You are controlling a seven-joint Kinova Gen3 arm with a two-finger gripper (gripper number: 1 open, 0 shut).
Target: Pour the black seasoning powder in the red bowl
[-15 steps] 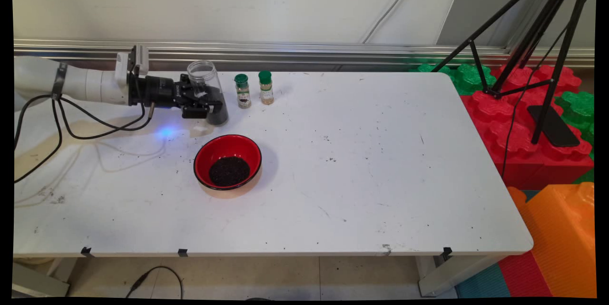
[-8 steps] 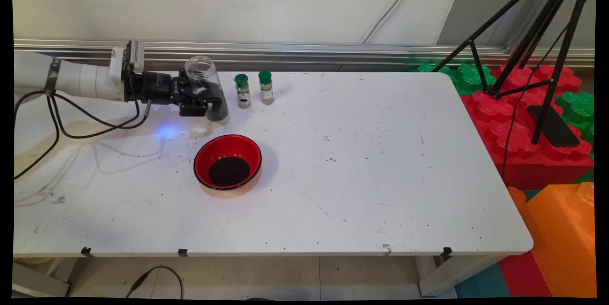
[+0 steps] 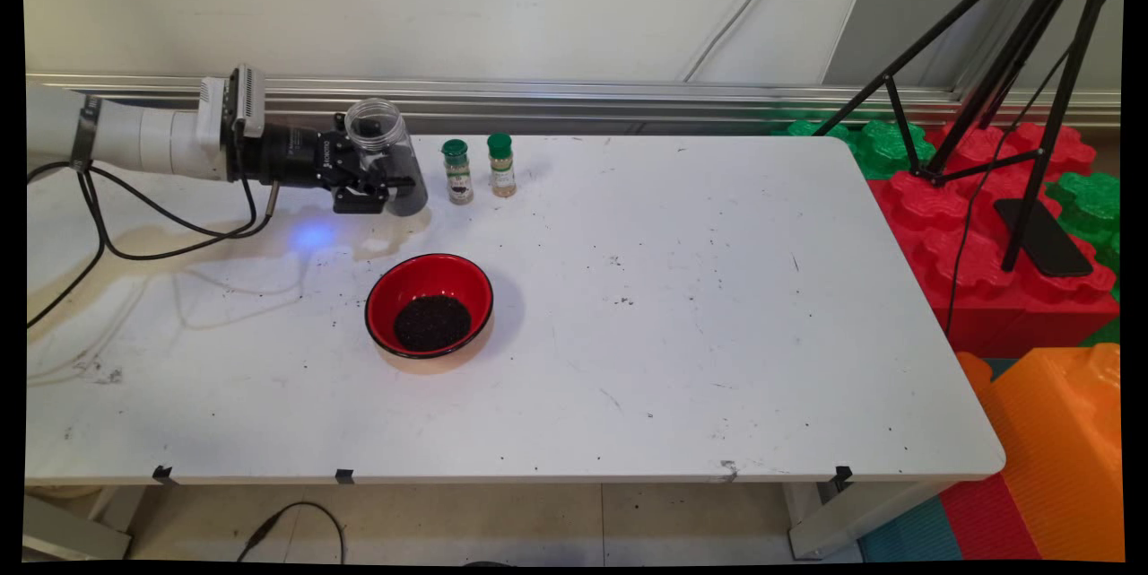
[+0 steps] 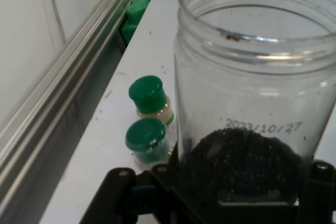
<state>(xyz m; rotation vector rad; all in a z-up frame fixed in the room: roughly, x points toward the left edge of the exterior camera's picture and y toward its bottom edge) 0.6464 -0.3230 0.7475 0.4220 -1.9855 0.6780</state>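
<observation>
My gripper (image 3: 392, 185) (image 4: 239, 182) is shut on a clear plastic jar (image 3: 384, 149) (image 4: 252, 103) with an open mouth and dark grains in its bottom. The jar is held roughly upright, just above the back left of the white table (image 3: 682, 306). Two small spice bottles with green caps (image 3: 457, 171) (image 3: 501, 165) stand close to the jar's right; the hand view shows them (image 4: 148, 139) (image 4: 149, 97) beside the jar's left side. A red bowl (image 3: 430, 304) holding dark grains sits on the table in front of the jar.
A black tripod (image 3: 1004, 73) stands off the table's right end over red and green foam blocks (image 3: 987, 225). An orange block (image 3: 1058, 458) lies at the lower right. Black cables (image 3: 134, 234) hang from the arm over the table's left part. A metal rail (image 3: 583, 95) runs along the wall.
The gripper has carried the jar up and slightly back-left, away from the bowl. The jar has turned slightly further from upright. Bowl and spice bottles have not moved.
</observation>
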